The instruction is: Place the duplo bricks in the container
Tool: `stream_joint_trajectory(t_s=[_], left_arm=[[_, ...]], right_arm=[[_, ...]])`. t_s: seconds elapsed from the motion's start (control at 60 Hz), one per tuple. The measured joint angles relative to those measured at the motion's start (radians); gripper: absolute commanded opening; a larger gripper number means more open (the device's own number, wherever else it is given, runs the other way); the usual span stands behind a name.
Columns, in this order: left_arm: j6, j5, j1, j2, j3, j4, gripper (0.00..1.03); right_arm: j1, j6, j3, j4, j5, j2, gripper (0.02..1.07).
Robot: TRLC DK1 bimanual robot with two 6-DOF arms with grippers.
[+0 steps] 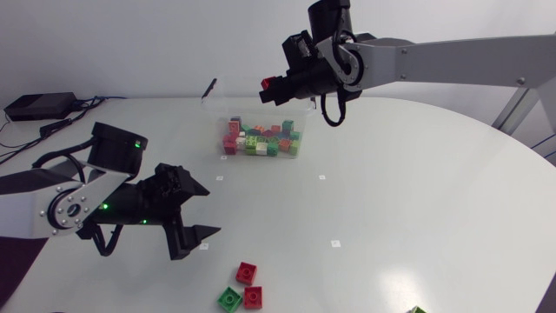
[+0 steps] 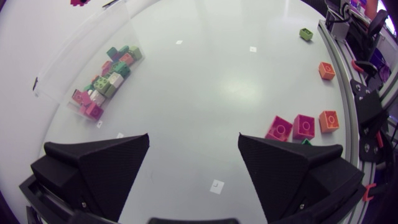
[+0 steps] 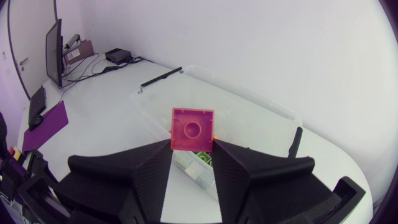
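Two arms, head view: left arm (image 1: 78, 200) enters low at the left; right arm (image 1: 452, 61) reaches in from the right.
Left jaws, head view: spread apart and holding nothing, above the white table (image 1: 417, 191).
Right jaws, head view: clamped on a red brick (image 1: 271, 84), raised over the far rim of the clear container (image 1: 261, 117).
Container, head view: holds a heap of bricks (image 1: 261, 141) in red, green and white.
Loose bricks, head view: red pair (image 1: 247, 273) and a green brick (image 1: 229, 299) lie near the left jaws.
Left wrist view: jaws wide apart over bare table; pink bricks (image 2: 280, 129) and an orange brick (image 2: 328, 121) sit in a row beside one finger; the container lies ahead.
Right wrist view: jaws pinch the red brick from both sides, its hollow underside facing the camera, with the container just beyond.
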Motion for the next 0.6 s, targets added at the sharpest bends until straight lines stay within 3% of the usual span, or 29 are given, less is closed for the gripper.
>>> stream_joint_trajectory(t_s=[0.417,0.5,0.567,0.583,0.6], left_arm=[[0.034,0.001,-0.051,-0.079,-0.085,-0.014,1.0],[0.036,0.003,-0.051,-0.091,-0.103,-0.019,1.0],[0.036,0.003,-0.054,-0.101,-0.108,-0.032,1.0],[0.036,0.003,-0.057,-0.106,-0.108,-0.035,1.0],[0.036,0.003,-0.059,-0.11,-0.108,-0.037,1.0]], right_arm=[[0.0,0.026,0.142,0.005,0.038,0.105,0.39],[0.0,0.027,0.165,0.003,0.048,0.127,0.55],[0.0,0.034,0.192,-0.018,0.057,0.145,0.95],[0.0,0.035,0.202,-0.023,0.062,0.15,1.03],[0.0,0.04,0.211,-0.027,0.067,0.155,1.03]])
